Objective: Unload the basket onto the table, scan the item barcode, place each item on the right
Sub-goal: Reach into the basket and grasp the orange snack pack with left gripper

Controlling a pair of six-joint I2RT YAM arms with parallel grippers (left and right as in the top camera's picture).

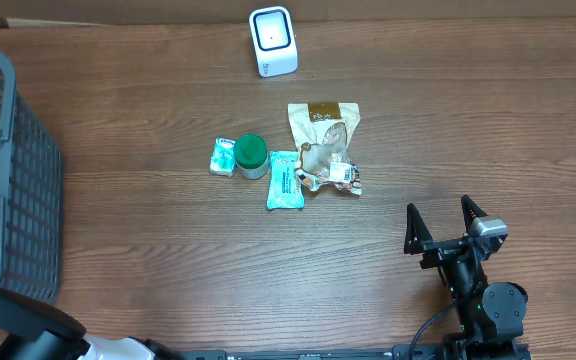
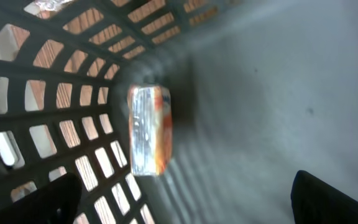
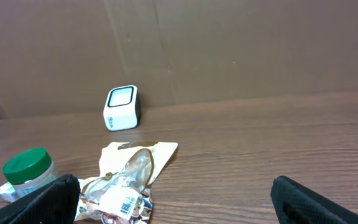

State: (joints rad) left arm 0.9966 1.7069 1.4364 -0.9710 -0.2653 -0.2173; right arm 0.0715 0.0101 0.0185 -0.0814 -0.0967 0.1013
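Overhead only: scanner (image 1: 273, 40) upright at the far table (image 1: 148, 260) edge, basket (image 1: 8, 180) on the left, and four items clustered mid-table. These are a clear bag (image 1: 323, 135), a teal pouch (image 1: 284, 180) touching its left side, a green-lid jar (image 1: 251, 152), and a small teal pack (image 1: 223, 156) beside the jar. Right gripper (image 1: 438, 208) sits near the front right, well apart from the items, jaws spread, nothing between them.

Left wrist only: basket interior. A packet (image 2: 149, 130) lies on the grey floor next to the lattice wall. It is silver with an orange side, blurred, print unreadable, no barcode legible. Left gripper (image 2: 191, 205) is above it, fingers wide apart at the frame corners, not touching the packet. Overhead does not show the packet or the left fingers, just a bit of arm at the bottom left.

Right wrist only: low side view. The bag is crinkled and see-through with a tan top strip, and a white barcode label (image 3: 127, 202) faces up at its near end. The scanner's screen faces this camera.
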